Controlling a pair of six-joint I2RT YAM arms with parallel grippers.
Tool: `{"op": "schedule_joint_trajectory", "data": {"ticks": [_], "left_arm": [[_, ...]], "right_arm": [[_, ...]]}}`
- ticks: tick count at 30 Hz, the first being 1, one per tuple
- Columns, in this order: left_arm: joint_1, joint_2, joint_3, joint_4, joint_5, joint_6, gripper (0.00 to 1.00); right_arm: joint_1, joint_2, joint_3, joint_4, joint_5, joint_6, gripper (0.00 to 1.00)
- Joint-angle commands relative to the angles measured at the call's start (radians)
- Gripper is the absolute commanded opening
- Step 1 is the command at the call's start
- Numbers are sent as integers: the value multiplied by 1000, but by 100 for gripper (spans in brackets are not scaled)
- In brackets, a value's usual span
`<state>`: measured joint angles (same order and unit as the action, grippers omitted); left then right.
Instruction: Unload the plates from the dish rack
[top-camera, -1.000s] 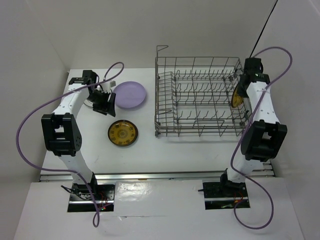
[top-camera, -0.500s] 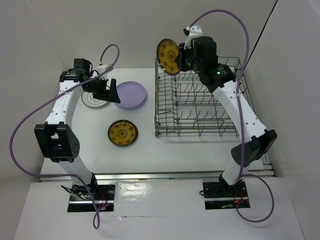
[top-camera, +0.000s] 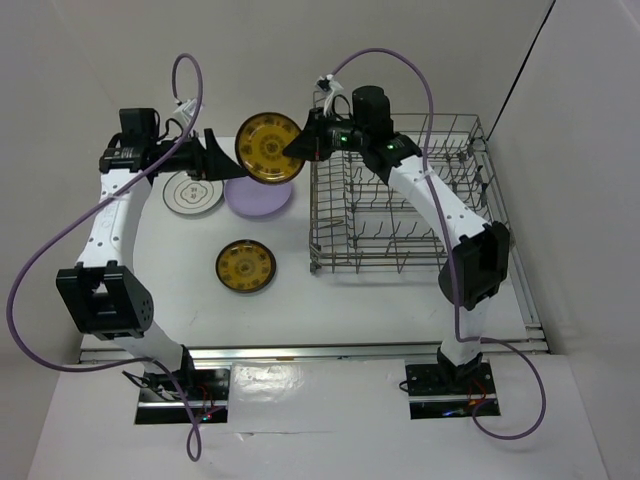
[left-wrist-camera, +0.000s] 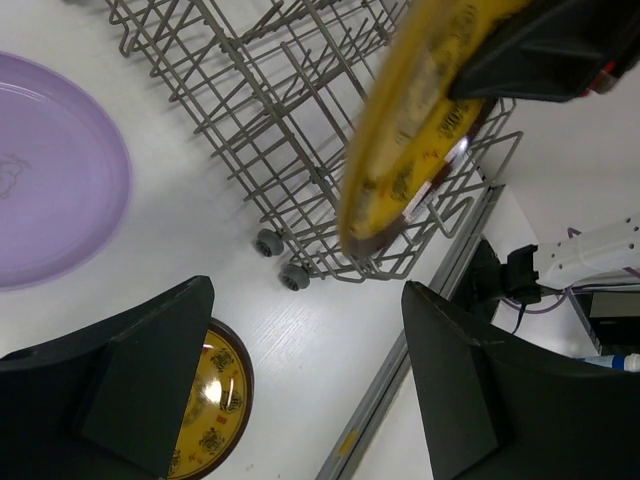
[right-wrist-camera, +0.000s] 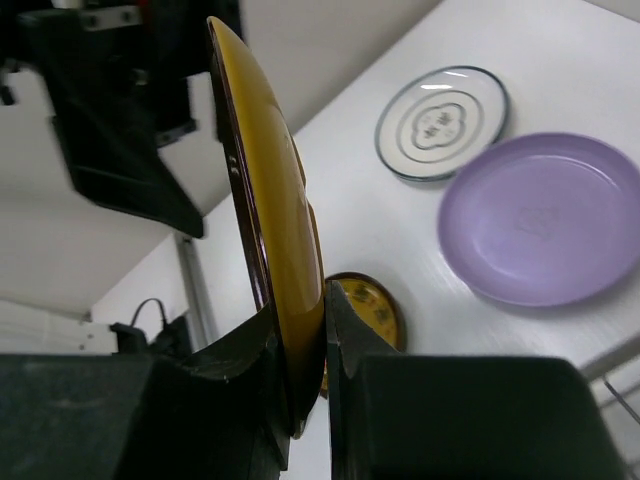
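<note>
My right gripper (top-camera: 298, 150) is shut on the rim of a mustard-yellow plate (top-camera: 268, 148), which it holds upright in the air to the left of the dish rack (top-camera: 400, 200). The right wrist view shows this plate (right-wrist-camera: 270, 220) edge-on between the right gripper's (right-wrist-camera: 310, 370) fingers. My left gripper (top-camera: 218, 160) stands open just left of it, facing it, apart from it. In the left wrist view the held plate (left-wrist-camera: 420, 110) hangs ahead of the wide-open left gripper (left-wrist-camera: 305, 390). On the table lie a lavender plate (top-camera: 258, 198), a white plate with dark motifs (top-camera: 190, 194) and a second mustard-yellow plate (top-camera: 246, 266).
The grey wire rack (left-wrist-camera: 290, 120) stands on small wheels at the right of the table, and I see no plate among its tines. White walls close in the table on the left, back and right. Purple cables loop above both arms.
The right arm carried the mustard-yellow plate from above the rack's back left corner leftward, over the lavender plate. The left gripper rose off the white plate and turned toward it.
</note>
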<state>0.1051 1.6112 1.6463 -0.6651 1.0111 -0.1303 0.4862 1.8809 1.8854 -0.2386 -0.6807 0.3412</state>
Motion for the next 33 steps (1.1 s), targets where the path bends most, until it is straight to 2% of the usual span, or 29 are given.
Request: {"op": "schedule_joint_trajectory", "data": {"ticks": [1, 6, 9, 14, 15, 17, 19, 20, 22, 23, 26, 28, 31, 33], "left_arm": [[-25, 10, 7, 55, 8, -20, 90], [-25, 19, 17, 85, -2, -43, 90], [-25, 19, 36, 85, 11, -66, 86], [-35, 29, 37, 76, 11, -63, 35], [-35, 29, 37, 58, -11, -63, 13], [-35, 29, 46, 27, -11, -49, 0], [-35, 29, 46, 1, -20, -17, 0], [-35, 29, 46, -28, -29, -17, 0], [-35, 29, 56, -63, -81, 23, 0], [-35, 29, 66, -112, -104, 53, 0], [-35, 52, 104, -198, -198, 112, 0], [-15, 62, 116, -270, -265, 158, 0], [19, 93, 125, -349, -324, 218, 0], [37, 143, 154, -457, -336, 268, 0]], "right_arm": [[26, -8, 5, 156, -125, 65, 0], [35, 23, 4, 168, -184, 111, 0], [45, 44, 14, 156, -184, 111, 0], [75, 72, 26, 147, -213, 111, 0], [75, 72, 35, 147, -214, 111, 0], [84, 93, 46, 118, -214, 101, 0], [84, 104, 79, 96, -224, 85, 0], [84, 104, 80, 78, -224, 85, 4], [84, 104, 104, 55, -209, 56, 22], [84, 104, 118, 18, -198, 26, 43], [72, 81, 127, -71, -103, -28, 63], [60, 28, 127, -111, -33, -70, 71], [34, -22, 95, -123, 16, -87, 72], [-4, -70, 74, -123, 38, -97, 74]]}}
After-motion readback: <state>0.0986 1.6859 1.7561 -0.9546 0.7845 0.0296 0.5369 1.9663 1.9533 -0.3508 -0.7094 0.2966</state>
